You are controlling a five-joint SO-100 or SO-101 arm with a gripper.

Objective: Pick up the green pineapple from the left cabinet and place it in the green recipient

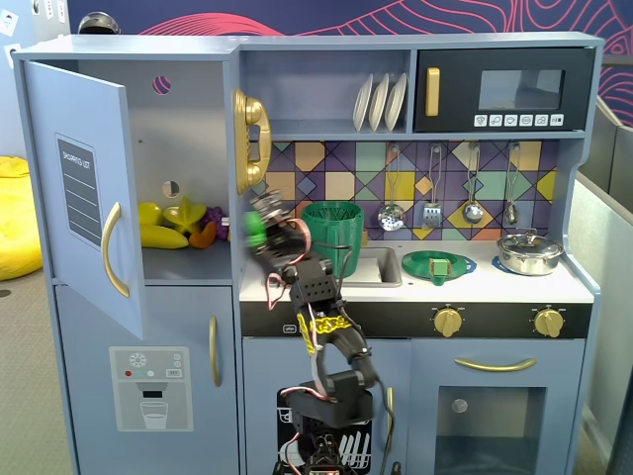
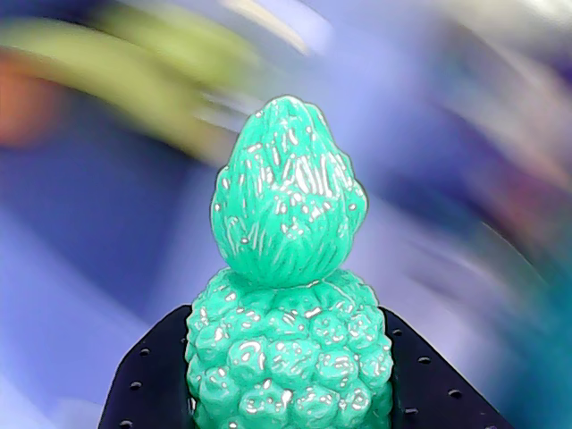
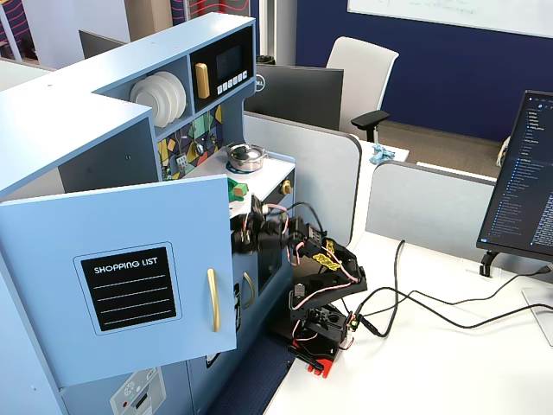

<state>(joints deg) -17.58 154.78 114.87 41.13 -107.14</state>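
My gripper is shut on the green pineapple and holds it in the air in front of the counter edge, between the open left cabinet and the green recipient. It is blurred there. In the wrist view the pineapple stands crown up between the two black fingers, with a smeared background. The ribbed dark-green recipient stands in the sink, right of the gripper. In a fixed view from the side, the cabinet door hides the pineapple, and the arm reaches toward the kitchen.
The cabinet door stands wide open at the left. A yellow banana and star fruit lie on the cabinet shelf. A gold phone hangs above the gripper. A flat green dish and a metal pot sit on the counter.
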